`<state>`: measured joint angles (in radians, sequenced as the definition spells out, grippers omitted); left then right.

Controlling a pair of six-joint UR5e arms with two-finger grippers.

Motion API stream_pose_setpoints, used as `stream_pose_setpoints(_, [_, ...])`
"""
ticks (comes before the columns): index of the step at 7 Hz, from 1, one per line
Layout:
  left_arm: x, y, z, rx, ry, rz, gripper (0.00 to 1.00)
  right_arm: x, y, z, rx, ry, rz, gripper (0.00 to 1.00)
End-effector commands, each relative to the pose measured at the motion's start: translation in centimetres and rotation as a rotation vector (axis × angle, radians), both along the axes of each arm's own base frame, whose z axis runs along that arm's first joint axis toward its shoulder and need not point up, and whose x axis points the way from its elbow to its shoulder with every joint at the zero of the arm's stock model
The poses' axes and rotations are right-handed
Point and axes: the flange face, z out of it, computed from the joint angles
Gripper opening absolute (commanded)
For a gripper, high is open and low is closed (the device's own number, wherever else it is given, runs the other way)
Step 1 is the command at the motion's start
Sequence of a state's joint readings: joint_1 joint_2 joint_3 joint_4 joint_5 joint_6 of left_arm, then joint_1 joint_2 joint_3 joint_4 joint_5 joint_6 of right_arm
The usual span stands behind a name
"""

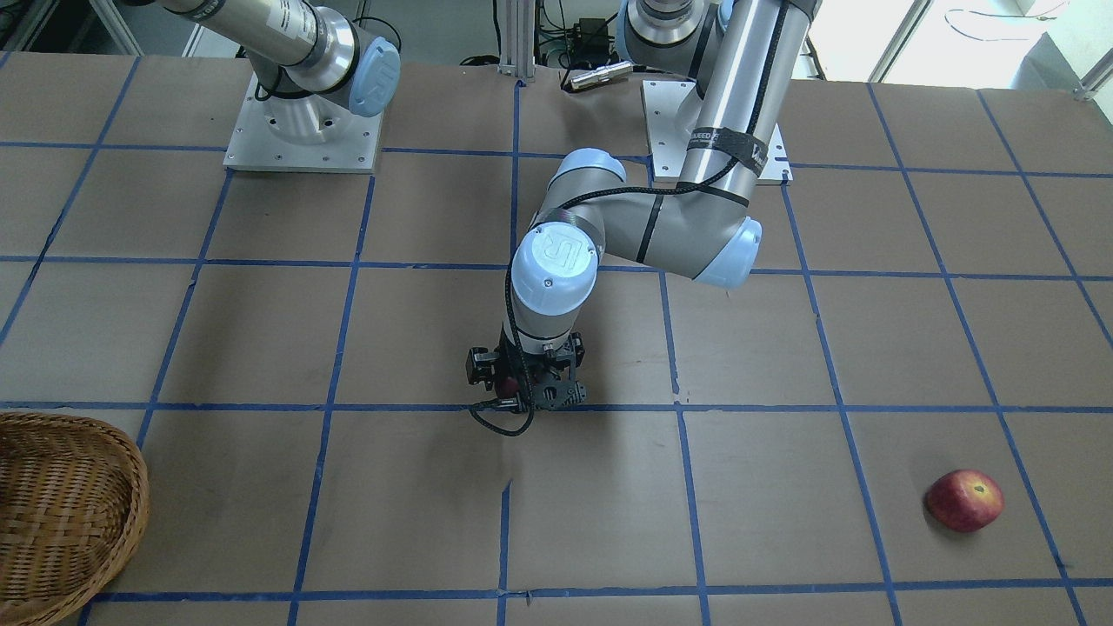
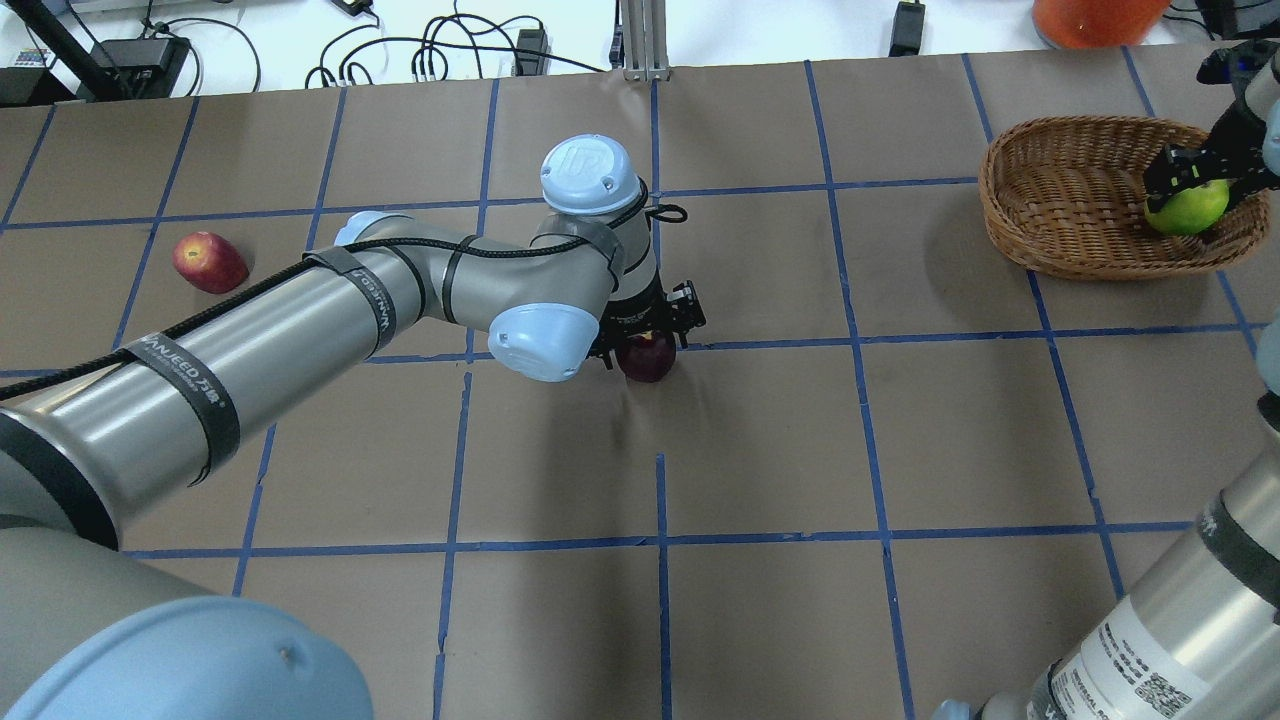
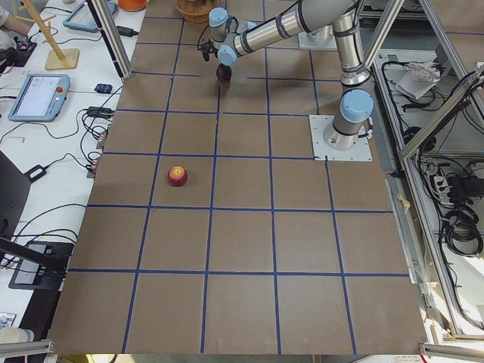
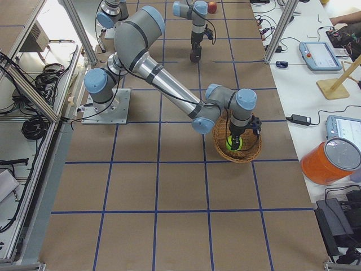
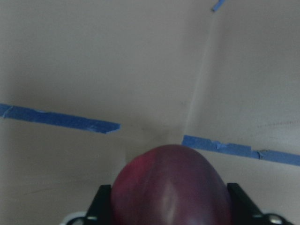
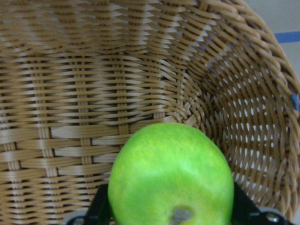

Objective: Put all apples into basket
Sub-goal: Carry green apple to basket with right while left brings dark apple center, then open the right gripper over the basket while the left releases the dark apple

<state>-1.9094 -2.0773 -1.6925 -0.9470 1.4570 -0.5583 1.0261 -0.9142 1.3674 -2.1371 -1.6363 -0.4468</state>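
The left gripper (image 2: 648, 342) is open over the purple apple (image 5: 172, 187) near the table's centre in the overhead view. A finger shows at each side of the apple in the wrist view, but whether it is clear of the table cannot be told. The right gripper (image 2: 1190, 195) is clamped on the green apple (image 6: 171, 176) and holds it inside the basket (image 2: 1050, 190), which stands at two o'clock on the table. The red apple (image 2: 209, 262) lies alone at ten o'clock, well apart from both arms. The main risk is probably at the basket: if the left arm brings its apple across while the right arm is there, the two could collide. A gripper catching the rim on its way out could also drag or tip the light wicker. If the green apple is let go from too high, it might bounce or roll over the lower side. If the purple apple is gripped near its top, it could slip out on the long carry.
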Motion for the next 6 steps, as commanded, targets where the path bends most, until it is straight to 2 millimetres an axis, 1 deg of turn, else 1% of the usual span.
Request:
stream_pose_setpoints(1, [4.7,-3.0,4.5,0.030,0.002,0.097,1.00,0.5,-0.5,1.3,-0.045,0.025,0.005,1.00])
stream_pose_setpoints(2, [10.2,-6.4,10.1,0.124,-0.015,0.175,1.00,2.5,0.3,4.7,-0.025,0.008,0.017,1.00])
stream_pose_setpoints(3, [15.4,-8.8,14.8,0.189,-0.015,0.102,1.00,8.6,0.5,8.9,-0.002,-0.007,0.075,1.00])
stream_pose_setpoints(4, [21.2,-10.7,16.5,0.161,0.002,-0.083,1.00,16.9,1.3,12.5,0.035,-0.032,0.094,1.00])
stream_pose_setpoints(5, [31.4,-12.7,16.7,0.141,-0.102,-0.138,1.00,25.9,2.1,14.2,0.038,-0.084,0.082,1.00])
stream_pose_setpoints(6, [36.7,-13.6,17.0,0.090,-0.110,-0.221,1.00,35.7,3.6,13.0,0.120,-0.173,0.061,1.00])
